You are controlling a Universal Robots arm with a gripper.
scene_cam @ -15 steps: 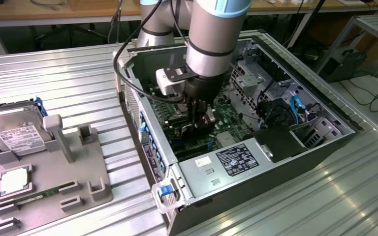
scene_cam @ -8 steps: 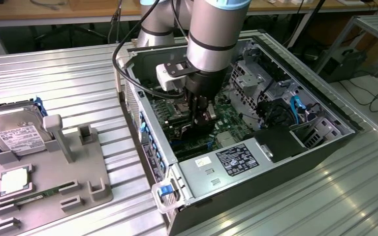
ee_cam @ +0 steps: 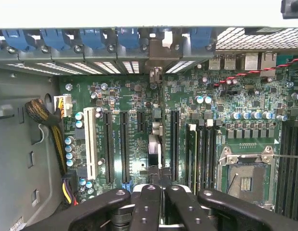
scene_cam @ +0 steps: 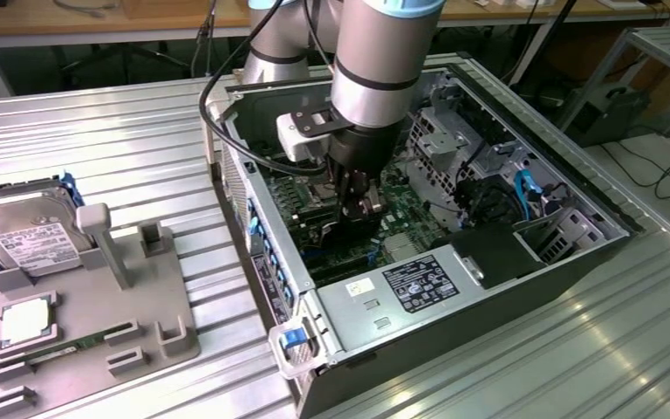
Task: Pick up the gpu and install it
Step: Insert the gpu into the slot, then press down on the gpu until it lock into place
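Exterior view: my gripper (scene_cam: pixel 361 205) is lowered inside the open computer case (scene_cam: pixel 568 262), over the motherboard (scene_cam: pixel 399 214). The power supply label (scene_cam: pixel 426 286) is illegible. Wrist view: my fingers (ee_cam: pixel 149 204) are clamped on the gpu (ee_cam: pixel 155 144), seen edge-on, standing between the expansion slots (ee_cam: pixel 123 147). No board markings readable.

Probably a robotics or electronics lab: an open computer tower case (scene_cam: pixel 463 227) lies on a ribbed metal worktable (scene_cam: pixel 102 131), wooden benches (scene_cam: pixel 114 22) with cables behind.
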